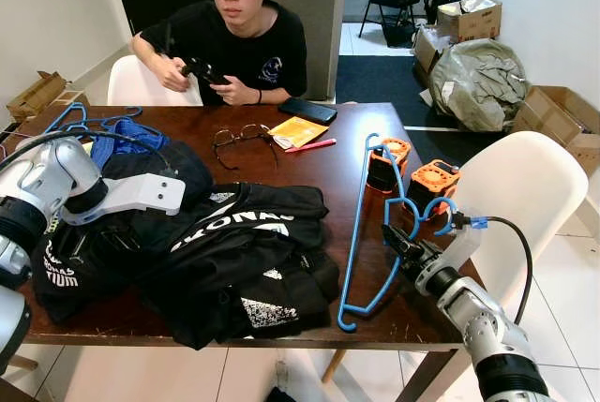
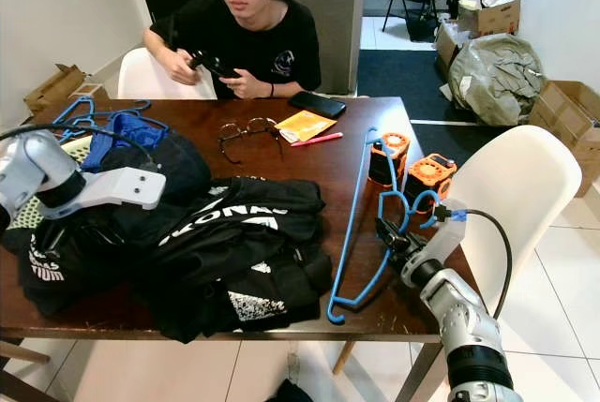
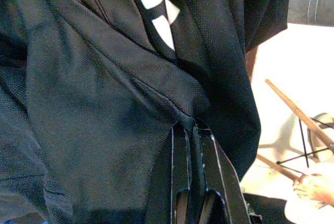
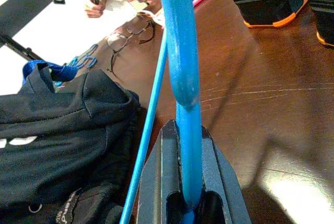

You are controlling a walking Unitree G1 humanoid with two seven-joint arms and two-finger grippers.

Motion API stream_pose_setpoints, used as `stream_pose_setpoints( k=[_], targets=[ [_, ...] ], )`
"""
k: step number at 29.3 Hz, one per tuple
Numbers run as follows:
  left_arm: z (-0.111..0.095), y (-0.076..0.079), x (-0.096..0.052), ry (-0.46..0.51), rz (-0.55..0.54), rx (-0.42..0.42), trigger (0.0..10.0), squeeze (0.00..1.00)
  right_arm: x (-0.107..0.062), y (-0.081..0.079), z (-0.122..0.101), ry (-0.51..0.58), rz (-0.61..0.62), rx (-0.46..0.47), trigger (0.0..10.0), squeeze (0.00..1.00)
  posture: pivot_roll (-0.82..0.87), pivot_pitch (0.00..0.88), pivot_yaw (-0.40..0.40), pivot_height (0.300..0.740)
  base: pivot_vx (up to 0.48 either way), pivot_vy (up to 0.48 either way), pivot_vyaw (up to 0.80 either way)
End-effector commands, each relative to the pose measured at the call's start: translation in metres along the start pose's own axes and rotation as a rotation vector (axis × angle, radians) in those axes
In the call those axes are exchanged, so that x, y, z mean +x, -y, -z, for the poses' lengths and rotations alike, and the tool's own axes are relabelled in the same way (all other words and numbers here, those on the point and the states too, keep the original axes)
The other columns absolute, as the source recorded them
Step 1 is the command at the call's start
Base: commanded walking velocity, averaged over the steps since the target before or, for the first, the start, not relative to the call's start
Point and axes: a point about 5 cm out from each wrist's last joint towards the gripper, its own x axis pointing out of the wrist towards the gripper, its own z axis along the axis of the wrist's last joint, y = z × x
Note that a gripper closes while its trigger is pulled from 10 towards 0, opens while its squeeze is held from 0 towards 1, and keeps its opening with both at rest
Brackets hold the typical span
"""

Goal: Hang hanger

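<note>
I am gripping the blue hanger [image 1: 361, 233] in my right gripper [image 1: 401, 245], fingers clamped on its bar at the table's [image 1: 337, 172] four o'clock edge. The hanger is running toward twelve o'clock beside the black clothes [image 1: 225, 261], where my left gripper [image 3: 192, 135] is pinching cloth.

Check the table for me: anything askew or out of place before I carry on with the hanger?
Nothing is spilled or broken. The black clothes lie in a crumpled heap, one fold drooping over the table's near edge. The right gripper is shut on the blue hanger, and the left gripper pinches the cloth.
</note>
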Motion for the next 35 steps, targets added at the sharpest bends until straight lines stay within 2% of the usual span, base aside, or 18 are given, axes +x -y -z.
stream_pose_setpoints(
  k=[1, 5, 6, 7, 8, 9, 11, 12, 14, 15, 16, 17, 20, 28, 31, 32, 33, 35],
  targets=[
    [0.003, 0.000, -0.002, -0.010, -0.011, -0.007, 0.0, 0.00, -0.004, 0.004, 0.008, -0.037, 0.033, 0.000, 10.0, 0.00, -0.05, 0.010, 0.033, 0.740, 0.000, 0.000, 0.00],
    [0.004, -0.005, -0.007, -0.015, -0.089, 0.005, 0.0, 0.00, -0.004, 0.004, 0.008, -0.037, 0.032, 0.000, 10.0, 0.00, -0.05, 0.010, 0.033, 0.740, 0.000, 0.000, 0.00],
    [0.001, -0.011, -0.014, -0.009, -0.184, 0.039, 0.0, 0.00, -0.004, 0.004, 0.008, -0.037, 0.032, 0.000, 10.0, 0.00, -0.04, 0.005, 0.031, 0.740, 0.000, 0.000, 0.00],
    [0.001, -0.011, -0.014, -0.009, -0.184, 0.039, 0.0, 0.00, -0.004, 0.004, 0.008, -0.037, 0.032, 0.000, 10.0, 0.00, -0.04, 0.005, 0.031, 0.740, 0.000, 0.000, 0.00],
    [-0.010, -0.023, -0.029, 0.022, -0.351, 0.122, 0.0, 0.00, -0.003, 0.003, 0.008, -0.036, 0.031, 0.001, 10.0, 0.00, -0.04, 0.003, 0.032, 0.740, 0.000, 0.000, 0.00],
    [-0.010, -0.023, -0.029, 0.022, -0.351, 0.122, 0.0, 0.00, -0.003, 0.003, 0.008, -0.036, 0.031, 0.001, 10.0, 0.00, -0.04, 0.003, 0.032, 0.740, 0.000, 0.000, 0.00],
    [-0.050, -0.041, -0.066, 0.237, -0.653, 0.292, 0.0, 0.00, -0.002, 0.003, 0.008, -0.034, 0.030, 0.005, 10.0, 0.00, -0.03, 0.001, 0.033, 0.740, 0.000, 0.000, 0.00],
    [-0.050, -0.041, -0.066, 0.237, -0.653, 0.292, 0.0, 0.00, -0.002, 0.003, 0.008, -0.034, 0.030, 0.005, 10.0, 0.00, -0.03, 0.001, 0.033, 0.740, 0.000, 0.000, 0.00],
    [-0.092, -0.040, -0.100, 0.537, -0.769, 0.433, 0.0, 0.00, -0.001, 0.002, 0.008, -0.030, 0.029, 0.009, 10.0, 0.00, -0.03, 0.000, 0.034, 0.740, 0.000, 0.000, 0.00],
    [-0.092, -0.040, -0.100, 0.537, -0.769, 0.433, 0.0, 0.00, -0.001, 0.002, 0.008, -0.030, 0.029, 0.009, 10.0, 0.00, -0.03, 0.000, 0.034, 0.740, 0.000, 0.000, 0.00],
    [-0.103, -0.037, -0.109, 0.620, -0.774, 0.479, 0.0, 0.00, -0.001, 0.002, 0.008, -0.029, 0.028, 0.011, 10.0, 0.00, -0.03, 0.000, 0.035, 0.740, 0.000, 0.000, 0.00],
    [-0.103, -0.037, -0.109, 0.620, -0.774, 0.479, 0.0, 0.00, -0.001, 0.002, 0.008, -0.029, 0.028, 0.011, 10.0, 0.00, -0.03, 0.000, 0.035, 0.740, 0.000, 0.000, 0.00],
    [-0.125, -0.031, -0.122, 0.787, -0.745, 0.539, 0.0, 0.00, 0.000, 0.001, 0.008, -0.025, 0.027, 0.015, 10.0, 0.00, -0.03, 0.000, 0.038, 0.740, 0.000, 0.000, 0.00],
    [-0.138, -0.028, -0.145, 0.910, -0.777, 0.588, 0.0, 0.00, 0.000, 0.002, 0.008, -0.020, 0.029, 0.020, 10.0, 0.00, -0.02, 0.000, 0.041, 0.740, 0.000, 0.000, 0.00],
    [-0.152, -0.018, -0.163, 1.067, -0.756, 0.644, 0.0, 0.00, 0.001, 0.002, 0.007, -0.017, 0.031, 0.020, 10.0, 0.00, -0.02, 0.000, 0.043, 0.740, 0.000, 0.000, 0.00],
    [-0.158, -0.012, -0.172, 1.163, -0.717, 0.662, 0.0, 0.00, 0.001, 0.002, 0.007, -0.015, 0.032, 0.020, 10.0, 0.00, -0.02, 0.000, 0.043, 0.740, 0.000, 0.000, 0.00],
    [-0.166, -0.002, -0.187, 1.325, -0.654, 0.687, 0.0, 0.00, 0.001, 0.003, 0.007, -0.006, 0.036, 0.025, 10.0, 0.00, -0.02, 0.000, 0.047, 0.740, 0.000, 0.000, 0.00],
    [-0.166, -0.002, -0.187, 1.325, -0.654, 0.687, 0.0, 0.00, 0.001, 0.003, 0.007, -0.006, 0.036, 0.025, 10.0, 0.00, -0.02, 0.000, 0.047, 0.740, 0.000, 0.000, 0.00]
  ],
)
